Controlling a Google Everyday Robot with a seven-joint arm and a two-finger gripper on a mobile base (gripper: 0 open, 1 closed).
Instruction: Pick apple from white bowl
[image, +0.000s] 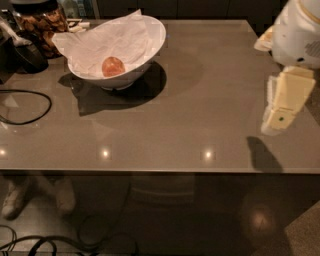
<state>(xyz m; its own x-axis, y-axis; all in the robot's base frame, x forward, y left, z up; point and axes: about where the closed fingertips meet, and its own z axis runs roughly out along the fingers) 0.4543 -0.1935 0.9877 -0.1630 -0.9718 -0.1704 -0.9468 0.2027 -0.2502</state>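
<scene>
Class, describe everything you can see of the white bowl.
The white bowl looks glossy, like glazed ceramic, with a slanted rim. It stands upright on the grey table, toward its far left, casting a dark shadow. Crinkled white paper lines it and spills over the rim; the apple rests inside. The gripper hangs far to the right, away from it.

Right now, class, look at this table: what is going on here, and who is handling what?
A one-armed robot is there to pick the apple out of the white bowl, but has not reached it. Its gripper hangs over the right side of the table, well away from the bowl. The apple lies untouched on crinkled paper in the bowl at the far left, beside a glass jar of brown snacks.
</scene>
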